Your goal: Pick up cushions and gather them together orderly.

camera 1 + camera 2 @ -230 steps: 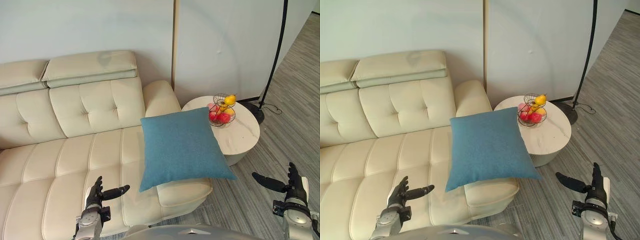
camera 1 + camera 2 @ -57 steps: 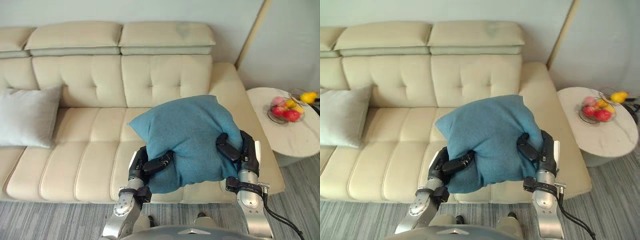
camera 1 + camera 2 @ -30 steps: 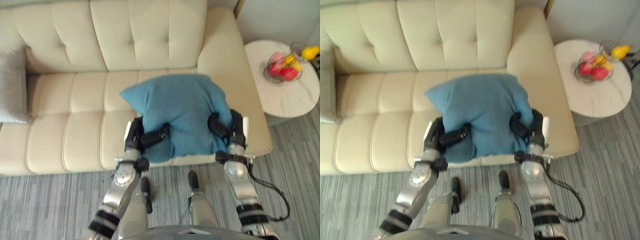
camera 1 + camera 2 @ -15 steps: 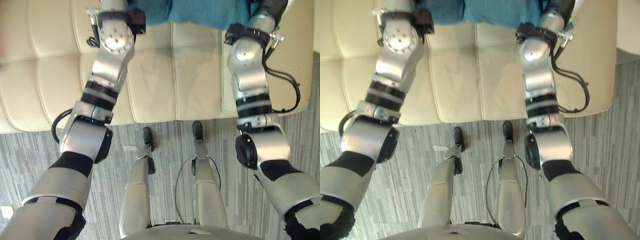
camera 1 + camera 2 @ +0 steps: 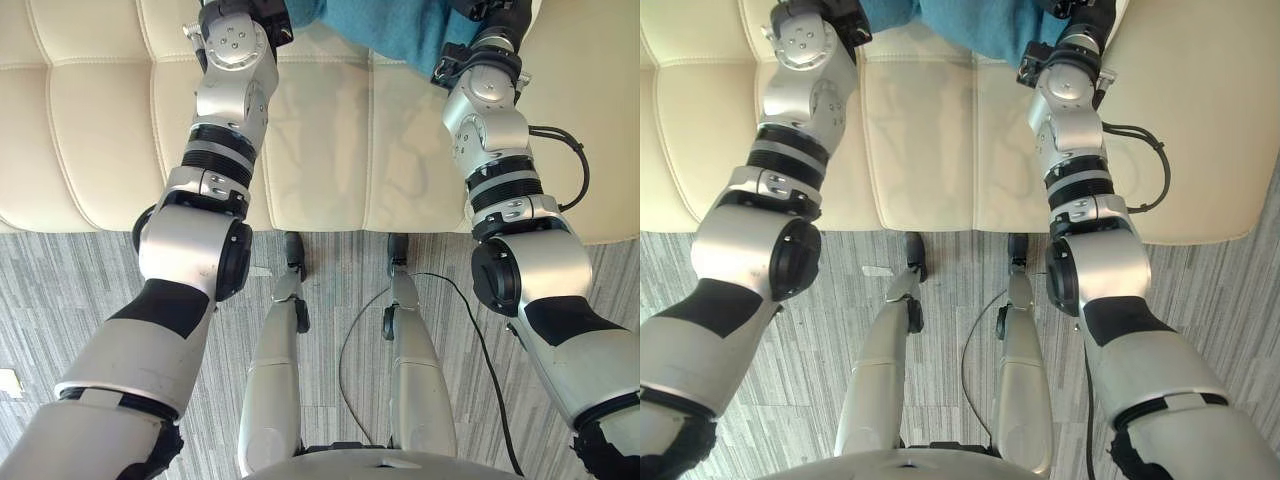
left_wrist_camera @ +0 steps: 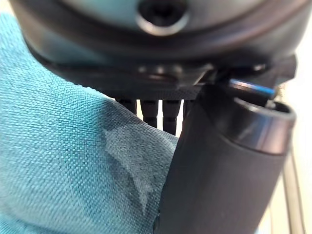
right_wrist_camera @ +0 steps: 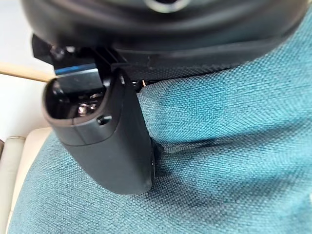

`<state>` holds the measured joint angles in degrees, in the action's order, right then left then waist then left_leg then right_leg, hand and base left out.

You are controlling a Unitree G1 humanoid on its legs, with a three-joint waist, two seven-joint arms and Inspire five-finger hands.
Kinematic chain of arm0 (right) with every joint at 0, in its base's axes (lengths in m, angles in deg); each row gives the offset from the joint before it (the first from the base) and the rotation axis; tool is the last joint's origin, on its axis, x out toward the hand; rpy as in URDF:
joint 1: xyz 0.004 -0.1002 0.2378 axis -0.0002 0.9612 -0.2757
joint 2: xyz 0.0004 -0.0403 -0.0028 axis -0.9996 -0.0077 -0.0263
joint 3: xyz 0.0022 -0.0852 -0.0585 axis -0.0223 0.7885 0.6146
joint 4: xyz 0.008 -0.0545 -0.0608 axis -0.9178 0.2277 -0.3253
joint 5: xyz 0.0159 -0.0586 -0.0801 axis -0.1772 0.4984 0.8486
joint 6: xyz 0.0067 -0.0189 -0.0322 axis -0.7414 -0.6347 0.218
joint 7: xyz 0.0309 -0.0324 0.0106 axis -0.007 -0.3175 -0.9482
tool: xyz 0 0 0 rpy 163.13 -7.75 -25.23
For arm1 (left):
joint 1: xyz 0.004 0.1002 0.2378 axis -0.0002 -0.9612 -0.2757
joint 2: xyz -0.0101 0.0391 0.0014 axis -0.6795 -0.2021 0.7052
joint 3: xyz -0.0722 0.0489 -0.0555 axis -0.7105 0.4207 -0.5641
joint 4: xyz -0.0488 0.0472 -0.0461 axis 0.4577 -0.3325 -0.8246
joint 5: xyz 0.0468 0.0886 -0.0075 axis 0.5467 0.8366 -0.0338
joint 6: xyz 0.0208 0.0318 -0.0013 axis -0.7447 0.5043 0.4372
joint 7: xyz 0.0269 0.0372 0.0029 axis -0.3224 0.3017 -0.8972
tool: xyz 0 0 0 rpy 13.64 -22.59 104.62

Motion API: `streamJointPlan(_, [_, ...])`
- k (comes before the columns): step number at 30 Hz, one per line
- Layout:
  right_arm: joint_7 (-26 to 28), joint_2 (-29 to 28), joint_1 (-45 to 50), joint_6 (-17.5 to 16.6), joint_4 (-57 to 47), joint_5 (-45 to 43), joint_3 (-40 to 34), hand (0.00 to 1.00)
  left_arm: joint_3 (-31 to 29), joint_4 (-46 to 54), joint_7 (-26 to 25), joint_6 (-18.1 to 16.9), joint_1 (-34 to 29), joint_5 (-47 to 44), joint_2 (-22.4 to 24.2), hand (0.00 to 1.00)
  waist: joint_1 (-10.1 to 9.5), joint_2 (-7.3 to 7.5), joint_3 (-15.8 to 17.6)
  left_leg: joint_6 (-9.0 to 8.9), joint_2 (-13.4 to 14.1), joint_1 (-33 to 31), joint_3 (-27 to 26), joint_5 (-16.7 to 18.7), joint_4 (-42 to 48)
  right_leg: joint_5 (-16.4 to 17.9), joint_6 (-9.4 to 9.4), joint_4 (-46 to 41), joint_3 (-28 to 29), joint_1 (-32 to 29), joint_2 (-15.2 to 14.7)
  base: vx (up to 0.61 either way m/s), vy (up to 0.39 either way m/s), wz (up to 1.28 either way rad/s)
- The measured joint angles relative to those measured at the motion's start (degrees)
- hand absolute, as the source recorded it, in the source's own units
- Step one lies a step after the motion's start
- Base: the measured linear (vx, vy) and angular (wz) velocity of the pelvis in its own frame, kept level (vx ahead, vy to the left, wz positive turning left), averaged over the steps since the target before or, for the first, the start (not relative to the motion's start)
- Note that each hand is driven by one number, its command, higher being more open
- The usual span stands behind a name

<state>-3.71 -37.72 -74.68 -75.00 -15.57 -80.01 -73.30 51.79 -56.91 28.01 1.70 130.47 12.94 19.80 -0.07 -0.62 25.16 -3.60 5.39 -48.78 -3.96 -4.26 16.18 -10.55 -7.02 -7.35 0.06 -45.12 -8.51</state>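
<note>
You have the cream sofa (image 5: 90, 130) across the upper half of the head views, its seat cushions running edge to edge, and grey striped floor (image 5: 60, 300) across the lower half. The blue cushion (image 5: 390, 25) sits at the top centre of the frame, over the sofa seat and cut off by the upper edge, between your two arms. Your left hand (image 6: 219, 165) grips it from the frame's left: in its wrist view the thumb presses into the blue weave, with the fingers behind the fold. Your right hand (image 7: 112, 141) clamps the other side, its thumb sunk into the fabric and denting it.
</note>
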Motion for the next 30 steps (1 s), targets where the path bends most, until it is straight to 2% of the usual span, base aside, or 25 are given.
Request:
streamJointPlan(7, [0.82, -0.09, 12.58, -1.52, -13.03, -0.53, -6.31, 1.0, -2.07, 7.47, 2.6, -2.24, -10.84, -4.02, 0.25, 1.0, -0.97, 0.29, 0.35, -1.79, 1.1, 4.04, 1.37, -2.43, -4.03, 3.61, 1.49, -5.82, -1.47, 0.11, 0.91, 0.05, -0.044, 0.07])
streamJointPlan(14, [1.18, 2.6, 25.99, -3.74, -26.28, -0.31, -10.29, 1.0, -2.2, 14.39, 4.41, -3.09, -22.61, -4.09, -3.46, 1.0, -1.31, 0.64, 0.45, -2.21, 1.67, 9.12, 1.43, -2.74, -5.38, 6.35, 2.14, -9.79, -1.71, 2.79, 1.28, 0.06, -0.036, 0.03])
streamJointPlan(16, [1.87, 4.35, 32.2, -4.87, -30.68, 0.0, -11.44, 1.0, -2.36, 17.79, 5.2, -3.27, -27.12, -4.09, -6.04, 1.0, -1.38, 0.75, 0.44, -2.41, 1.73, 11.26, 1.46, -2.73, -6.1, 7.56, 2.47, -10.96, -1.89, 4.05, 1.29, 0.04, -0.048, 0.03])
streamJointPlan(21, [3.93, 4.74, 40.74, -5.7, -37.45, 0.69, -12.29, 1.0, -4.48, 24.0, 6.48, -4.61, -33.53, -5.86, -8.51, 1.0, -1.58, 0.82, 0.4, -2.94, 2.41, 13.25, 1.47, -3.08, -7.02, 8.18, 2.98, -11.65, -2.27, 5.27, 1.9, 0.03, -0.079, -0.02])
streamJointPlan(22, [4.87, 4.59, 43.79, -5.76, -38.93, 0.69, -12.17, 1.0, -4.48, 25.83, 7.13, -5.04, -36.18, -6.54, -8.42, 1.0, -1.68, 0.82, 0.39, -2.96, 2.61, 14.39, 1.54, -3.09, -7.19, 8.38, 3.06, -11.71, -2.53, 6.34, 2.06, 0.05, -0.067, 0.02])
streamJointPlan(23, [6.32, 3.43, 48.99, -6.15, -42.05, 0.75, -12.05, 1.0, -4.51, 29.14, 8.03, -5.57, -41.38, -6.58, -7.72, 1.0, -1.78, 0.87, 0.35, -2.98, 2.74, 16.78, 1.53, -3.08, -8.11, 9.0, 3.18, -11.8, -2.71, 8.27, 2.16, 0.05, -0.065, 0.02])
streamJointPlan(25, [7.15, 2.52, 52.52, -6.79, -44.02, 0.8, -11.63, 1.0, -4.84, 31.18, 8.56, -5.84, -45.03, -6.55, -6.82, 1.0, -1.79, 0.94, 0.28, -3.1, 2.75, 18.16, 1.5, -2.98, -8.55, 9.64, 3.25, -12.04, -2.76, 9.42, 2.16, 0.05, -0.059, 0.02])
streamJointPlan(28, [9.53, -2.18, 62.65, -7.77, -47.26, 2.21, -9.25, 1.0, -6.42, 33.74, 9.2, -6.92, -56.1, -6.28, -1.73, 1.0, -1.83, 1.54, -1.16, -3.55, 2.73, 21.04, 1.53, -2.41, -9.17, 11.23, 3.38, -13.06, -3.02, 11.61, 2.22, 0.06, -0.073, 0.02])
streamJointPlan(29, [9.88, -2.88, 63.97, -7.78, -47.26, 2.5, -8.66, 1.0, -6.41, 33.73, 9.44, -6.91, -57.81, -6.23, -1.01, 1.0, -1.83, 1.6, -1.27, -3.6, 2.74, 21.63, 1.53, -2.24, -9.2, 11.42, 3.4, -13.11, -3.08, 12.12, 2.26, 0.07, -0.057, 0.03])
streamJointPlan(30, [11.6, -5.27, 68.88, -7.78, -47.26, 3.42, -6.54, 1.0, -6.02, 33.6, 10.39, -6.62, -64.33, -5.59, 1.96, 1.0, -1.88, 1.78, -1.68, -3.7, 2.82, 23.74, 1.52, -1.78, -9.29, 12.17, 3.38, -13.29, -3.2, 14.16, 2.35, 0.06, -0.044, 0.02])
